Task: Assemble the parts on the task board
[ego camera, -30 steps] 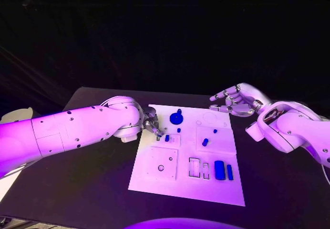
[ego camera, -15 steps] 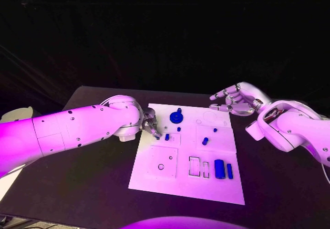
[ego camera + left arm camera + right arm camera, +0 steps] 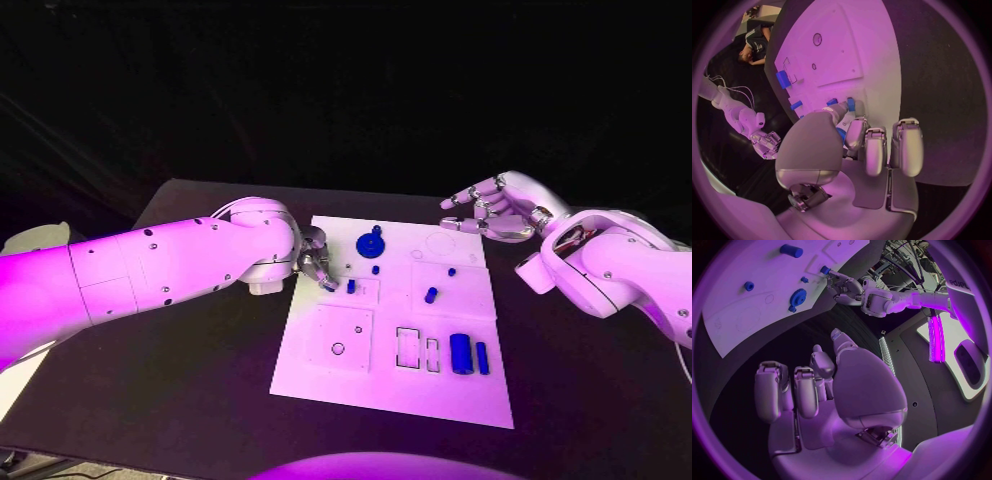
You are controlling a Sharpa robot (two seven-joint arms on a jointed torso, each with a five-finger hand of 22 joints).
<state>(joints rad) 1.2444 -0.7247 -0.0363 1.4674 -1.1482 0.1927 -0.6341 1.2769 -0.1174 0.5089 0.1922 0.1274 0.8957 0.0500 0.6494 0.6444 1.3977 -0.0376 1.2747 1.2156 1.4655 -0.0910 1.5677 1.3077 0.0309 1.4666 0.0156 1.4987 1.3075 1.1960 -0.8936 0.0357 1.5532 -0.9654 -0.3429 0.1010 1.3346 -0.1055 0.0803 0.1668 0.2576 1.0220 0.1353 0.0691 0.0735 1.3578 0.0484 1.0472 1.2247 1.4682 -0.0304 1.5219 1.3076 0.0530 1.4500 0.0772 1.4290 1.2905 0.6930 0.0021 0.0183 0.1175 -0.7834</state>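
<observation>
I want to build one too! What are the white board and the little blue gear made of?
The task board looks like smooth, matte white plastic: flat, with clean cut-out slots. It might be painted metal instead. The blue gear looks like moulded or printed plastic, evenly coloured, with no shine.

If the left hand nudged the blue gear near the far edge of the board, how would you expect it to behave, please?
The blue gear looks small, so probably light and easily shifted. It appears to lie flat on the task board, so it would likely slide rather than tip. Whether a peg holds it is unclear; the left hand might only turn it.
</observation>
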